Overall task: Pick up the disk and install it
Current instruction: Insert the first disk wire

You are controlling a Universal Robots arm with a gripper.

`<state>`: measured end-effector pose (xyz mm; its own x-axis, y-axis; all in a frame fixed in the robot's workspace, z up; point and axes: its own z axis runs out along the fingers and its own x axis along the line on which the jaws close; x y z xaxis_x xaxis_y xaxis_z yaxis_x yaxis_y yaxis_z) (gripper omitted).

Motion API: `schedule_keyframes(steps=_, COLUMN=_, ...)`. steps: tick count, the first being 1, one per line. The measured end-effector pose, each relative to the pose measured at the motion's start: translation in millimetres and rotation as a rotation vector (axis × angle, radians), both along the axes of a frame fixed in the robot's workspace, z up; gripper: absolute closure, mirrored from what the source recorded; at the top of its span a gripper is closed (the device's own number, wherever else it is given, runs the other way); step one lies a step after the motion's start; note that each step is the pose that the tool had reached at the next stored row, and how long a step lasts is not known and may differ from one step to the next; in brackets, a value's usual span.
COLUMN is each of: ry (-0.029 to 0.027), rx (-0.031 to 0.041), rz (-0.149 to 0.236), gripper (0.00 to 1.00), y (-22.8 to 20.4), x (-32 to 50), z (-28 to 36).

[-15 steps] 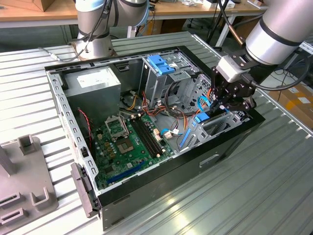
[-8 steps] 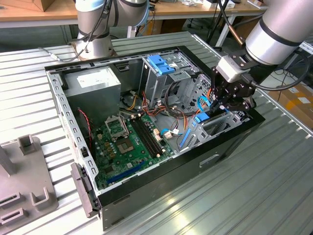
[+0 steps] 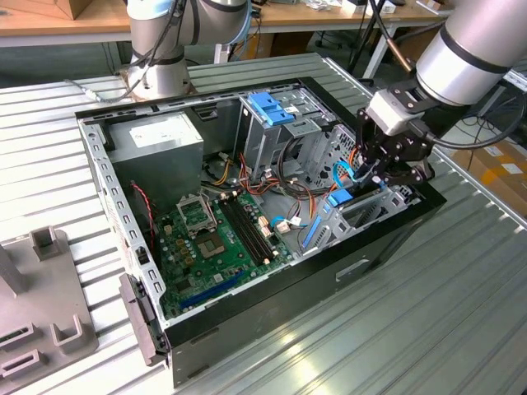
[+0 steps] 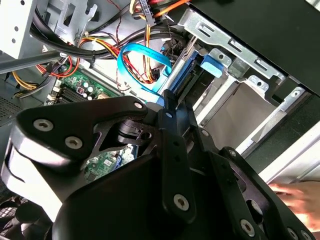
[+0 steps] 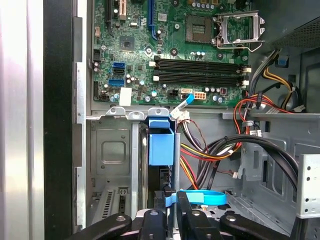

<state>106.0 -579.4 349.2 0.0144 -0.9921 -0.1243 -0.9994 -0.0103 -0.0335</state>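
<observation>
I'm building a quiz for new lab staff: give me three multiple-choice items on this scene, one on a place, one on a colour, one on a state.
1. Where is the disk? A) on a shelf B) edge-on in the metal bay beside the motherboard C) in a drawer
2. The motherboard's colour? A) red B) green C) white
3. The computer case is: A) open, insides exposed B) closed C) wrapped in foil

Answers: 1B, it stands in the bay by the tool; 2B, the board is green in the first wrist view; 3A, the exterior view shows its insides.
</observation>
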Motion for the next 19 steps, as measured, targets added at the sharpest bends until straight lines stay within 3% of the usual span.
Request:
schedule_keyframes(steps=6, ry=0.0000, rx=0.0000, rz=0.000, gripper=0.76, y=0.0, x=0.0, z=11.4)
schedule_keyframes(steps=11, ry=0.0000, rx=0.0000, rz=0.000, gripper=0.76, y=0.3, x=0.0, z=14.0)
schedule_keyframes(steps=13, ry=0.0000, rx=-0.0007, rz=0.002, gripper=0.76, y=2.4, x=1.1, z=13.9)
schedule_keyframes(steps=16, ry=0.0000, rx=-0.0421, rz=0.002, gripper=0.76, y=5.1, x=1.3, z=13.8)
schedule_keyframes(steps=17, ry=0.0001, rx=-0.0518, rz=0.002, gripper=0.76, y=6.4, x=1.3, z=13.8)
schedule_keyframes(steps=19, ry=0.0000, rx=-0.0517, rz=0.002, gripper=0.76, y=7.1, x=1.4, z=13.8)
